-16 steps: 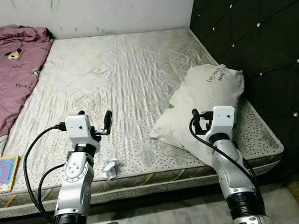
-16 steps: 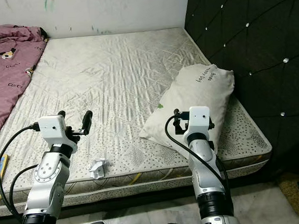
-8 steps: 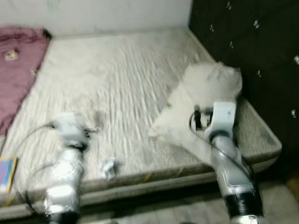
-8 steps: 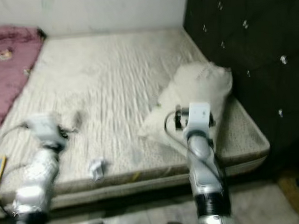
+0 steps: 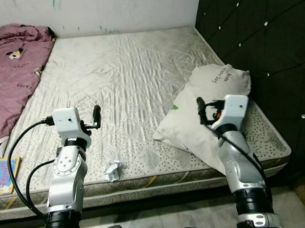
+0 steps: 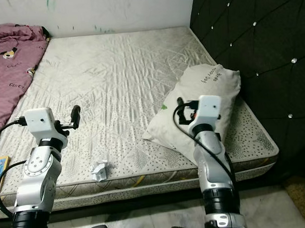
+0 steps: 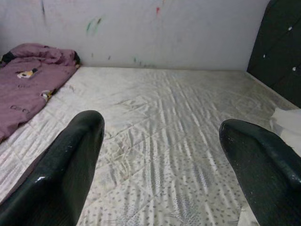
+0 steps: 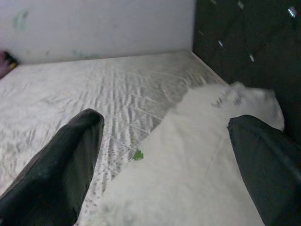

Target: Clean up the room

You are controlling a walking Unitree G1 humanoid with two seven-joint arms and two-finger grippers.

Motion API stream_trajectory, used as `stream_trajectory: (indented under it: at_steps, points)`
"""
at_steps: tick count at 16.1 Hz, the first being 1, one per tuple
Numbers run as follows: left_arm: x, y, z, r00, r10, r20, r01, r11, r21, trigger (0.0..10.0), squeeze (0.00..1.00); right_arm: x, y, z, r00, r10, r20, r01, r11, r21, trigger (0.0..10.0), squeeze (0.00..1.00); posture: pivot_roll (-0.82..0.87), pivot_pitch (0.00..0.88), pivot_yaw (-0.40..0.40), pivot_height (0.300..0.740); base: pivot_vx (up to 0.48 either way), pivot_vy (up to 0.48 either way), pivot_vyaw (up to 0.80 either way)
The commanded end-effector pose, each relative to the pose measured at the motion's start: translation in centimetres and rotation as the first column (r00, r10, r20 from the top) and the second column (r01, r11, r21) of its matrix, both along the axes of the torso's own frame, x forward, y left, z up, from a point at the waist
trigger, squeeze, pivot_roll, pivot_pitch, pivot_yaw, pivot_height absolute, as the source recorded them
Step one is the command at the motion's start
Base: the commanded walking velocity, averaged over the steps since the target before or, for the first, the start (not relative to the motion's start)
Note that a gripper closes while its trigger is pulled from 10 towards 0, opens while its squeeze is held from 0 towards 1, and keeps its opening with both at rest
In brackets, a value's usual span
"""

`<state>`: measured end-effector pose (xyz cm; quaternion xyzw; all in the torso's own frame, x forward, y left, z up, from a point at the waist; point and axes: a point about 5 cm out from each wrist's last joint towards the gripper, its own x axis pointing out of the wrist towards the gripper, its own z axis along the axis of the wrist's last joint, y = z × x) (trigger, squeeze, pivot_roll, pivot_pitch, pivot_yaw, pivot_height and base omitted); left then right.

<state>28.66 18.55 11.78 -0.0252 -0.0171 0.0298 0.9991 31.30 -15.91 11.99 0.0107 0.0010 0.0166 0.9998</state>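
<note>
- Left gripper (image 7: 160, 155) hovers above the grey quilted mattress (image 5: 126, 70), fingers spread wide, nothing held.
- Right gripper (image 8: 164, 160) hangs over the white printed pillow (image 5: 212, 107), wide open too, empty.
- Crumpled white paper scrap (image 5: 112, 170) lies near the mattress edge, below and just right of the left gripper.
- Pink cartoon-print blanket (image 5: 13, 69) is bunched far to the left.
- Looks like nothing tidied yet; scrap, pillow and blanket all wait.

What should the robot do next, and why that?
Probably lower the left gripper toward the crumpled paper near the mattress front edge. It looks like rubbish, it lies just below and in front of that gripper, and the fingers are open with nothing between them. The right gripper, also open, is held above the pillow.
</note>
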Motion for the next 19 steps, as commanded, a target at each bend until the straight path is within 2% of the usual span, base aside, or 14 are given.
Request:
stream_trajectory:
  at_steps: [1, 2, 3, 5, 7, 9, 11, 15, 16, 19]
  points:
    - [-0.4, -0.4, 0.1, 0.999, -0.034, 0.015, 0.034, 0.999, 0.005, 10.0, 0.0, -0.2, 1.0, 0.6, 0.997, 0.057, 0.046, -0.056, 0.998, -0.019, 10.0, 0.0, 0.06, 0.0, 0.033, 0.74, 0.0, 0.0, 0.0]
    - [-0.5, -0.4, 0.1, 0.999, -0.04, 0.014, 0.04, 0.999, 0.003, 10.0, 0.0, -0.3, 1.0, 0.5, 0.998, 0.049, 0.037, -0.048, 0.999, -0.006, 10.0, 0.0, 0.06, 0.0, 0.033, 0.74, 0.0, 0.0, 0.0]
    - [-0.7, -0.5, -0.3, 0.999, -0.042, 0.003, 0.042, 0.999, 0.001, 10.0, 0.0, -0.5, 1.1, 0.5, 0.997, 0.063, 0.054, -0.058, 0.995, -0.078, 10.0, 0.0, 0.06, 0.0, 0.034, 0.74, 0.0, 0.0, 0.0]
    - [-0.7, -0.6, -0.4, 0.999, -0.039, -0.001, 0.039, 0.999, 0.008, 10.0, 0.0, -0.6, 0.8, 0.2, 1.0, 0.016, 0.011, -0.016, 0.999, -0.042, 10.0, 0.0, 0.06, 0.0, 0.034, 0.74, 0.0, 0.0, 0.0]
    - [-0.6, -0.8, -0.6, 1.0, -0.025, -0.018, 0.025, 1.0, 0.009, 10.0, 0.0, -0.8, 0.7, 0.0, 1.0, 0.012, 0.012, -0.011, 0.996, -0.089, 10.0, 0.0, 0.06, 0.0, 0.036, 0.74, 0.0, 0.0, 0.8]
    - [-0.6, -1.2, -0.6, 0.999, -0.037, -0.018, 0.038, 0.999, 0.036, 10.0, 0.0, -0.8, 0.5, -0.4, 1.0, 0.0, -0.005, -0.001, 0.999, -0.051, 10.0, 0.0, 0.06, 0.0, 0.036, 0.74, 0.0, 0.0, 0.8]
    - [-0.6, -1.6, -1.2, 0.998, -0.033, -0.057, 0.033, 0.999, 0.0, 10.0, 0.0, -0.8, 0.3, -0.7, 0.999, -0.022, -0.028, 0.021, 0.999, -0.034, 10.0, 0.0, 0.06, 0.0, 0.036, 0.74, 0.0, 0.0, 0.67]
    - [-0.8, -2.1, -1.3, 0.997, -0.053, -0.051, 0.05, 0.997, -0.051, 10.0, 0.0, -1.1, 0.0, -2.1, 0.989, -0.062, -0.132, 0.068, 0.997, 0.042, 10.0, 0.0, 0.06, 0.0, 0.031, 0.74, 0.0, 0.0, 0.0]
    - [-0.9, -1.9, -1.2, 0.999, -0.025, -0.043, 0.023, 0.999, -0.049, 10.0, 0.0, -1.2, 0.2, -2.4, 0.988, -0.046, -0.146, 0.051, 0.998, 0.029, 10.0, 0.0, 0.06, 0.0, 0.029, 0.74, 0.0, 0.0, 0.0]
    - [-0.8, -2.0, -1.3, 0.998, -0.034, -0.048, 0.031, 0.998, -0.052, 10.0, 0.0, -1.2, 0.9, -1.9, 0.996, -0.002, -0.087, -0.001, 0.999, -0.04, 10.0, 0.0, 0.06, 0.0, 0.027, 0.74, 0.0, 0.0, 0.0]
